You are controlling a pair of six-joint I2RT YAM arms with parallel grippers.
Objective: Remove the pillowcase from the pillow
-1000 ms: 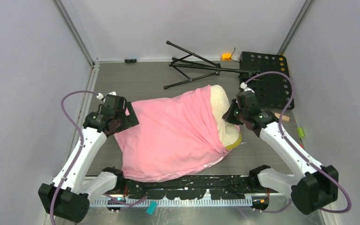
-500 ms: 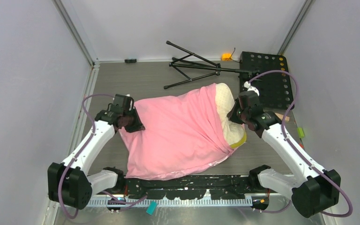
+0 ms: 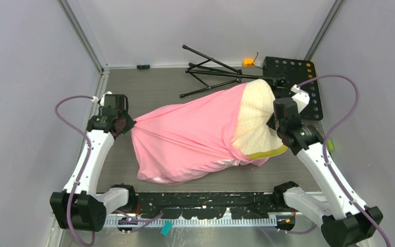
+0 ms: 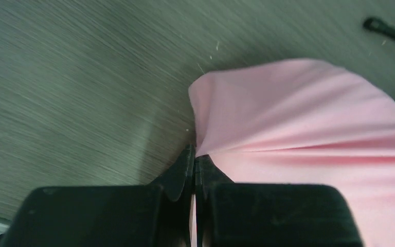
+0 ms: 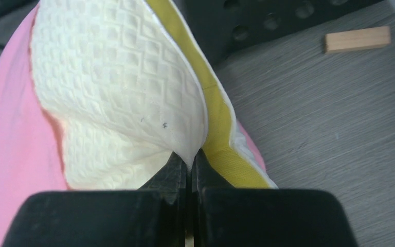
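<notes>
Left fingers (image 4: 179, 174): closed tight on a gathered corner of the pillowcase (image 4: 298, 128).
Right fingers (image 5: 172, 172): closed on the pillow (image 5: 113, 77), beside its yellow edge band (image 5: 221, 113).
Pillowcase: pulled taut across the middle of the table (image 3: 159, 90), covering the pillow's left part.
Pillow: right end bare, near the table's right edge.

The pillowcase (image 3: 190, 136) and pillow (image 3: 257, 114) lie across the middle of the counter (image 3: 149, 90), from 9 to 3 o'clock. A folded tripod (image 3: 211, 71) lies at 12 o'clock, a black perforated board (image 3: 312, 103) at 2 o'clock. Bare counter shows at 11 and at 7 o'clock.
</notes>
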